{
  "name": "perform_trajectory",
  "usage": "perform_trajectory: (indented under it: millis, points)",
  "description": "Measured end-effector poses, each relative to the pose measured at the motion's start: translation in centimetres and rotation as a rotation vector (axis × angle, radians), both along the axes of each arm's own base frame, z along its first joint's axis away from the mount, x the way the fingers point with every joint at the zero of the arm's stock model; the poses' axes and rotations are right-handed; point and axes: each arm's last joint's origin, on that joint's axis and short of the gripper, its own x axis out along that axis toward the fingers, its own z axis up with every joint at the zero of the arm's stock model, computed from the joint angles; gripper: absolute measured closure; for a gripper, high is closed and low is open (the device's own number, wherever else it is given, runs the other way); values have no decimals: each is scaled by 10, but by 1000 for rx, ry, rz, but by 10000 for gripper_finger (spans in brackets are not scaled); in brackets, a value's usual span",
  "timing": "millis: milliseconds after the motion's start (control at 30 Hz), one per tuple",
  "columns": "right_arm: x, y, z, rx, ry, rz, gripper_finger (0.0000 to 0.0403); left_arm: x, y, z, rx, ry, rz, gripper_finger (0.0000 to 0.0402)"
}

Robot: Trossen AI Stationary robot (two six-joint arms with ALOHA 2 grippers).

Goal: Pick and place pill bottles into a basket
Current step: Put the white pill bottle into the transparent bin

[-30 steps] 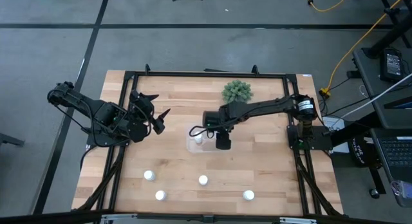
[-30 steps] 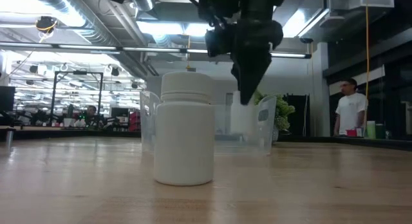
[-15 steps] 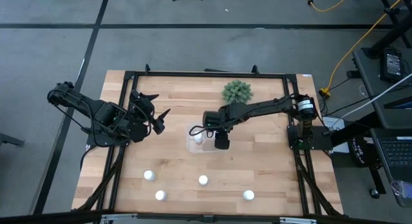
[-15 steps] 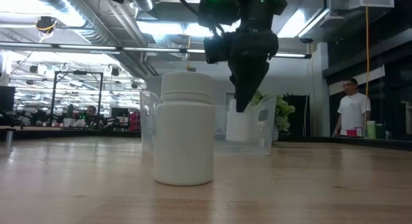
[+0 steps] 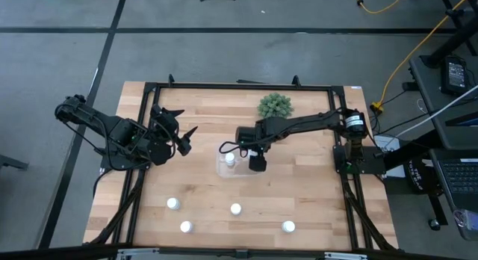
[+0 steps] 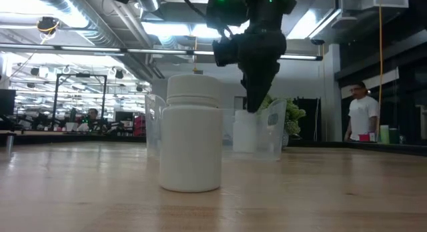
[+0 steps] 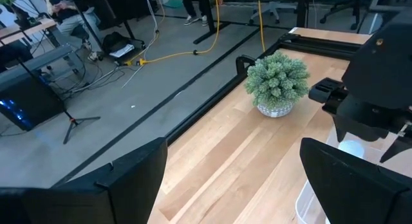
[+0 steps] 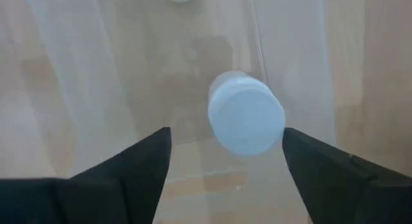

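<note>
basket (image 5: 224, 167), two pill bottles (image 8: 246, 121) inside

From my left wrist cam I see the left gripper (image 7: 232, 179) w/ its two dark fingers (image 7: 122, 182) standing wide apart, nothing between them but bare wood table (image 7: 238, 153). Past them sits a small green spiky plant (image 7: 277, 82) in a little pot, upright on the table near its far edge. Just beside it, the right arm's dark gripper (image 7: 370, 130) hangs over the clear basket (image 7: 309, 201); I only see a bit of the basket's rim. Under that gripper I can make out a white pill bottle (image 7: 351, 149), apart from it. Beyond the table: grey floor, a yellow cable (image 7: 193, 51), desks & chairs.
</note>
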Motion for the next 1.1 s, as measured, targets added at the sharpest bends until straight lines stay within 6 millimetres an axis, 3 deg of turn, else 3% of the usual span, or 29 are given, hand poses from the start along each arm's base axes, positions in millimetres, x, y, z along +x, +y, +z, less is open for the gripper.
perform_trajectory:
  millis: [300, 500, 633, 767, 900, 1100]
  points:
    - [1, 10, 61, -107, 14, 17, 103, 0, 0, 0, -14, 7, -13, 54]
    - [-17, 25, 115, -233, -2, -7, 103, 2, -3, -2, -88, 25, -73, 54]
    - [-50, 33, 153, -378, -148, -48, 102, 2, -5, -3, -160, 47, -125, 54]
    - [-99, 27, 179, -444, -320, -198, 102, 3, -8, -5, -219, 81, -187, 54]
    - [-149, 20, 184, -390, -504, -298, 102, 1, -14, -7, -271, 121, -263, 54]
    - [-197, 19, 184, -211, -724, -498, 102, -10, -31, -14, -460, 235, -419, 54]
